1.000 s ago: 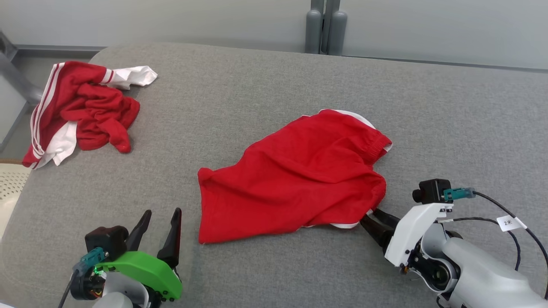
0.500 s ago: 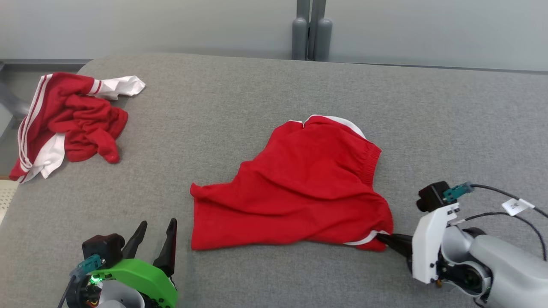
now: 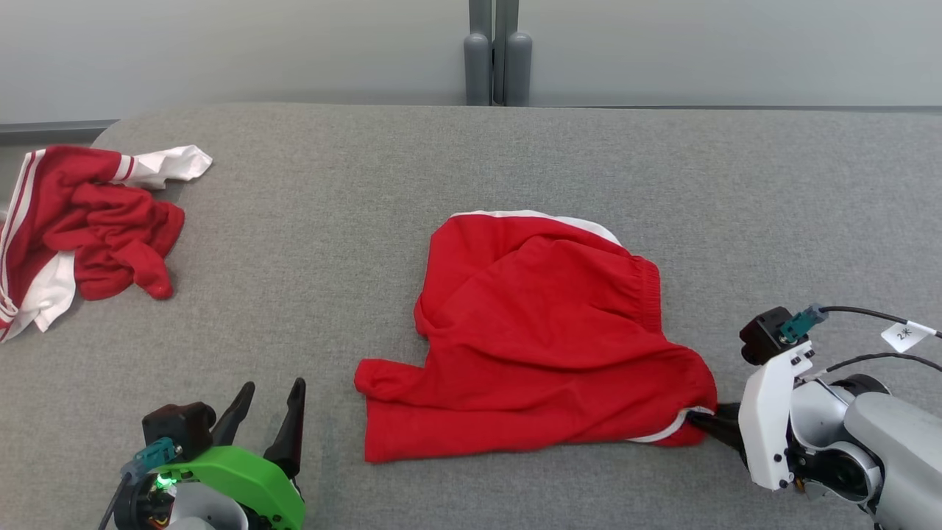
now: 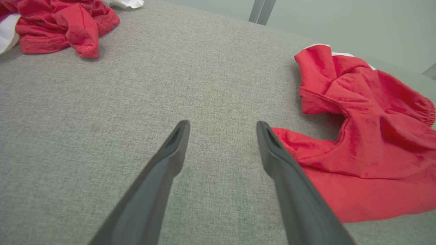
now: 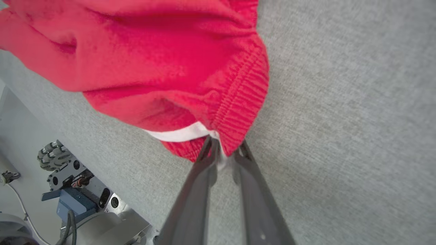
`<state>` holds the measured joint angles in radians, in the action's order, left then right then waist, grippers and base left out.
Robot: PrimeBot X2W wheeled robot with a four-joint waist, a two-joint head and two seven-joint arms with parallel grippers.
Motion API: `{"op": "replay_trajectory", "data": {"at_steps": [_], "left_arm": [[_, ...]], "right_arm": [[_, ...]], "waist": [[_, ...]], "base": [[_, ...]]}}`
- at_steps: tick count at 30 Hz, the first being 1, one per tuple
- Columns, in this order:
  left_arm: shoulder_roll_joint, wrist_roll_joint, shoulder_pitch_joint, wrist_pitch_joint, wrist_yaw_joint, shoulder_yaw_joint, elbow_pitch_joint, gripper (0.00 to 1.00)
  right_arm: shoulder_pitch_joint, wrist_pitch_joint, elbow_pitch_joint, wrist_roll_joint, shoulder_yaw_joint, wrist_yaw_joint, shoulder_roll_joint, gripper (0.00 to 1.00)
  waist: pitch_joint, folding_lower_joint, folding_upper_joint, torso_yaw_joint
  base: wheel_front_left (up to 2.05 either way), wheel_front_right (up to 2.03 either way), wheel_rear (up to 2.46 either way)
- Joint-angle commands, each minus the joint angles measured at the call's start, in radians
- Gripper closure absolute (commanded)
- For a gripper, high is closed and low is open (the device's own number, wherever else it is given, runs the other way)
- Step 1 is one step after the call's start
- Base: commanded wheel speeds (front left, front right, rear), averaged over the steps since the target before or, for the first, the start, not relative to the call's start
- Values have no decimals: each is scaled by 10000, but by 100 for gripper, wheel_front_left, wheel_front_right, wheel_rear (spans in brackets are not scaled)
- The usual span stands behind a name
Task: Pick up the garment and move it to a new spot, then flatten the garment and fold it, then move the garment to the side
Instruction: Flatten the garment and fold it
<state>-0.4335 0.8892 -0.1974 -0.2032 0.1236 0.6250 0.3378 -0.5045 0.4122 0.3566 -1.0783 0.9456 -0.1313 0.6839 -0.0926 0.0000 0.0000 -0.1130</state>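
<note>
A: Obs. check. Where's the garment point(image 3: 544, 346)?
B: Red, shorts-like, lying crumpled on the grey padded table point(image 3: 331, 221), approx. ctr, a bit toward the robot's right. One leg end sticks out to the left on the near side. White trim point(image 3: 530, 216) runs along the far edge.
A: Right gripper point(image 5: 224, 151)?
B: Nearly closed. The tips pinch the garment's near-right corner, where the elastic waistband point(image 5: 245, 95) meets more white trim. Fabric sits betw. the tips. The rest of the garment lies on the table. The arm comes in low from the right, fingers angled steeply down to the surface.
A: Left gripper point(image 3: 274, 383)?
B: Spread wide, nothing in it. It's at lower left in head view, fingers pointing away from the robot over bare table. In its wrist view one finger tip is near the garment's leg hem but apart from it.
A: Anything else on the table?
B: 2nd pile of clothing point(image 3: 88, 221), red w/ white stripes, bunched at the far left edge, well apart from the garment. Neither gripper touches it.
A: Bkgd?
B: Pale wall, two grey posts point(image 3: 497, 59) behind the far edge. Right wrist view also catches the robot's base point(image 5: 68, 190) w/ a roller wheel point(image 5: 54, 157), below the table edge.
</note>
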Motion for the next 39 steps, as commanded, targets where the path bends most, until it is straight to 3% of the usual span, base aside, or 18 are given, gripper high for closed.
{"op": "replay_trajectory", "data": {"at_steps": [1,8,17,19,23,27,32,39], "left_arm": [[-84,123,49,16,23,22,20,0],[-191,-54,13,132,157,105,-281,0],[-456,-105,255,421,339,242,-799,0],[-475,-116,266,592,310,362,-887,0],[-624,-319,166,1168,372,734,-917,0],[-867,-706,-122,1774,440,1134,-983,0],[-938,-1315,-753,2542,177,1829,-1069,0],[-728,-1937,-1826,3865,-283,2763,-444,0]], "right_arm": [[192,-170,88,181,-184,11,-40,0],[960,-1286,-197,349,-2067,11,48,0],[2537,-1614,-1141,1172,-4521,9,13,0],[2790,-2117,-1487,1714,-5159,9,-262,0],[3331,-3564,-2147,2813,-6388,12,-1435,0],[3741,-4233,-2390,3497,-6891,9,-2457,0],[3948,-4367,-2455,3988,-7170,9,-2986,0],[3624,-4229,-2583,4206,-7276,9,-3166,0]], "waist": [[36,0,0,37],[251,0,0,240],[376,0,0,638],[381,0,0,716],[379,0,0,898],[316,0,0,1022],[139,0,0,1189],[-156,0,0,1570]], "base": [[0,0,0],[0,0,0],[0,0,0],[0,0,0],[0,0,0],[0,0,0],[0,0,0],[0,0,0]]}}
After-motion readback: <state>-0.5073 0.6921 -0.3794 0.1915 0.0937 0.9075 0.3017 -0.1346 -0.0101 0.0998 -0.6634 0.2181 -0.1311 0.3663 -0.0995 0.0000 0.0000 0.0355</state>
